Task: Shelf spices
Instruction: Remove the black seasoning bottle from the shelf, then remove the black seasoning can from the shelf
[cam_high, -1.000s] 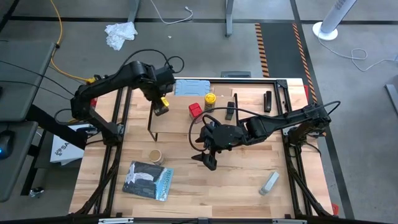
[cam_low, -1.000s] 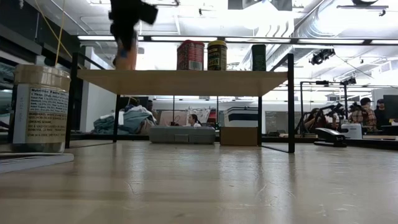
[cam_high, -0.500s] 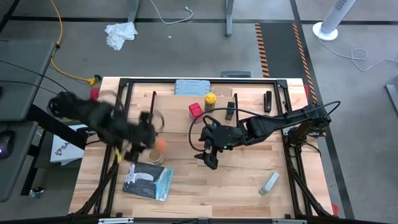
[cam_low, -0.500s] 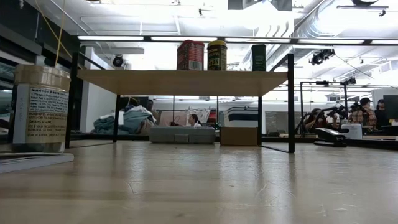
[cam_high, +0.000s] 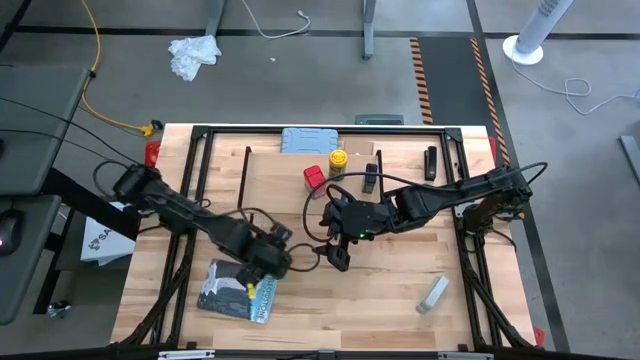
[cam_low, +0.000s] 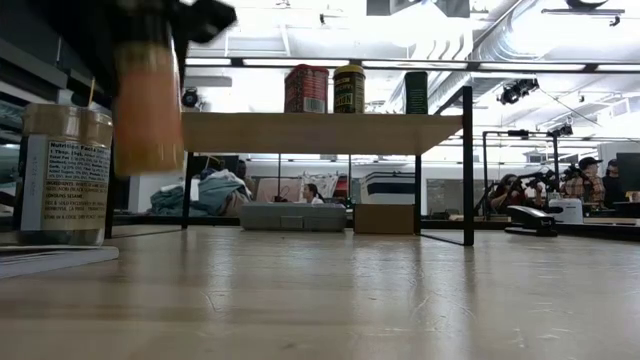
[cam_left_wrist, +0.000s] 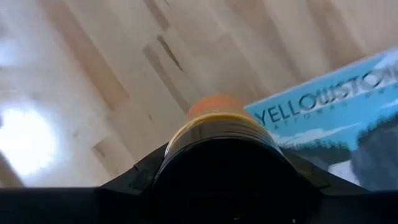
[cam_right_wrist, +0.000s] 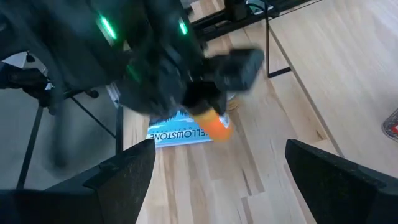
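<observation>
A: Amber jar (cam_low: 148, 110), black cap up in the left gripper (cam_high: 268, 262), clamped round its top; it hangs off the shelf (cam_low: 300, 130), out front near the Yellowstone book (cam_high: 236, 290).
B: Handling?
A: Looks light, rigid, smooth-sided, may slip; best held at the cap. Right gripper (cam_high: 338, 258) gapes empty, in front of the shelf.

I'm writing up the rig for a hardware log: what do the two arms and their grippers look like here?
Both arms are dark, near-black jointed links. The left arm has a small yellow mark beside the left gripper. A thin black cable loops in an arc over the right arm, whose right gripper ends in two broad flat dark fingers. Green indicator lights glow on the left arm's wrist in the right wrist view.
</observation>
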